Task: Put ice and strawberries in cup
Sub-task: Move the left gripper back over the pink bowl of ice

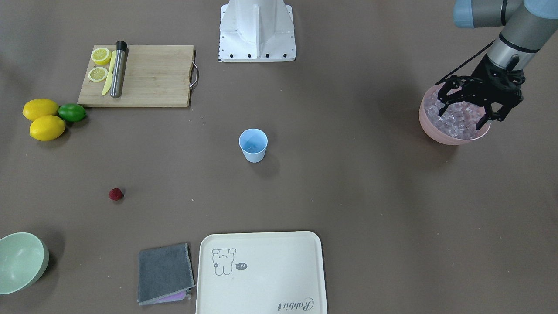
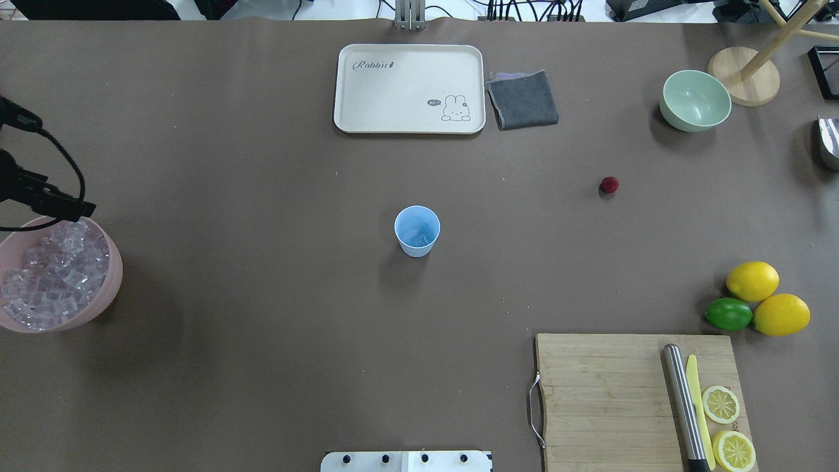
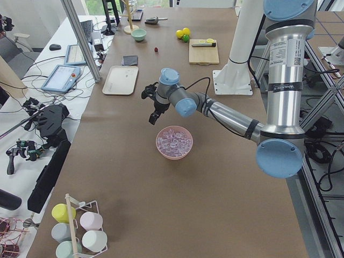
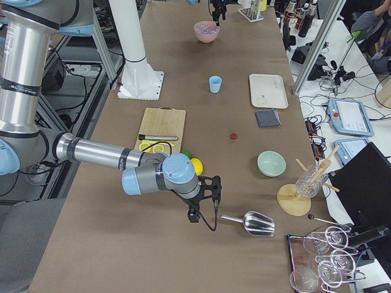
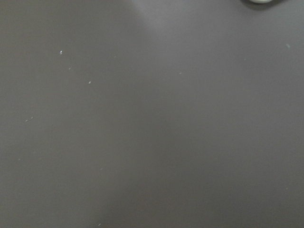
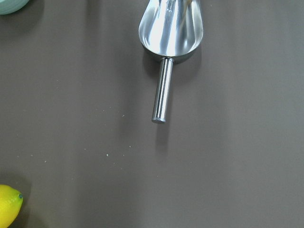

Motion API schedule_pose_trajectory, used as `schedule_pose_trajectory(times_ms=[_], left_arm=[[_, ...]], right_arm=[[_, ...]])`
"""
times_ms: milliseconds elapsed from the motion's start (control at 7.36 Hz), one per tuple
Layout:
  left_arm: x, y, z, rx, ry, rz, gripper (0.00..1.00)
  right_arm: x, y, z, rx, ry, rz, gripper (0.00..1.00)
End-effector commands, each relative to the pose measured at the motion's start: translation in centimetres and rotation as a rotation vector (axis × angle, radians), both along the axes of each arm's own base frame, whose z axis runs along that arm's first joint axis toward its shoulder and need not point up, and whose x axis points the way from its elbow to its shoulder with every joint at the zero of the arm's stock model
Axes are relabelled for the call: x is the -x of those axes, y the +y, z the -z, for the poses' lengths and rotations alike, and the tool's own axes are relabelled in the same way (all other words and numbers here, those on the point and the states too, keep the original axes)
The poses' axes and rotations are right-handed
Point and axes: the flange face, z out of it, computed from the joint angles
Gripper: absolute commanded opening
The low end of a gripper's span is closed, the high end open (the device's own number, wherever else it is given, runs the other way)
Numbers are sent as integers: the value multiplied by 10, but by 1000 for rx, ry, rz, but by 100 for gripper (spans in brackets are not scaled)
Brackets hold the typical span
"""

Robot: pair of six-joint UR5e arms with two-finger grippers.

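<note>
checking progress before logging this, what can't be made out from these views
- Cup: whether anything lies inside; too small and faint in the overhead and front views.
- Left gripper: mostly cut off by the overhead view's left edge; the front view shows it open.
- Right gripper: only in exterior right, which shows it open.
- Metal scoop: its far end is cut off by the right wrist view's top edge.

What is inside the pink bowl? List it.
The pink bowl is heaped with clear ice cubes; nothing else shows. The cubes cover its bottom, and in the front view the open left claw, hanging above, hides part of the pile.
</note>
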Motion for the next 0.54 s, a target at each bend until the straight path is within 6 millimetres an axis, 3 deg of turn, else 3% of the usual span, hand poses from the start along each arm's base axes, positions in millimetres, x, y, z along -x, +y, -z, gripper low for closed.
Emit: schedule_pose_trajectory(times_ms=[0, 272, 408], left_arm=[[27, 41, -54, 21, -14, 6, 98], [24, 42, -91, 36, 12, 27, 97], [14, 45, -96, 60, 55, 49, 96]], right_arm=[[0, 4, -3, -4, -1, 4, 100], [1, 5, -2, -9, -3, 5, 100], [1, 5, -2, -9, -3, 5, 100]])
